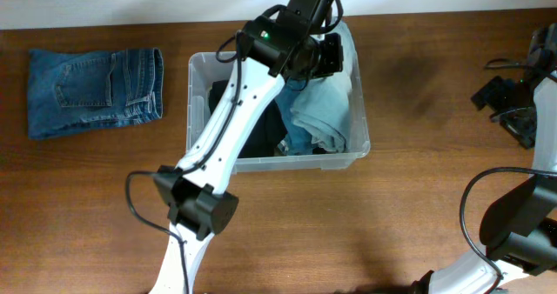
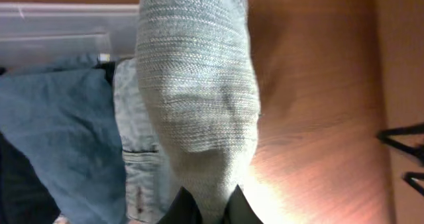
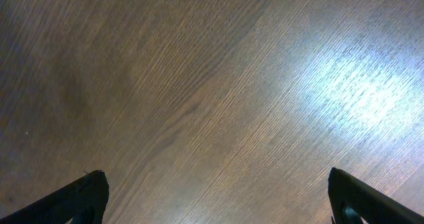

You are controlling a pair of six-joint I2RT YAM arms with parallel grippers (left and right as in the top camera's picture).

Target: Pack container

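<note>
Overhead, the large clear rectangular plastic bin (image 1: 300,162) sits mid-table toward 12 o'clock, probably light, slick and slightly flexible, best held by its rim, while the left gripper (image 2: 209,211) pinches a soft pale blue-grey garment (image 2: 199,85) over its 1 o'clock corner and the right gripper (image 3: 218,197) gapes wide at 3 o'clock.

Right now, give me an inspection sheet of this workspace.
Surface: brown wood table.
Job's things: clear bin holding dark and blue clothes; light garment hanging over its right end; folded jeans left of it, not yet packed.
Clutter: nothing seen.
Grippers: left gripper shut on the garment; right gripper open over the table, holding nothing.
Cables: black cables loop beside both arms.
Surroundings: pale wall beyond the table.
</note>
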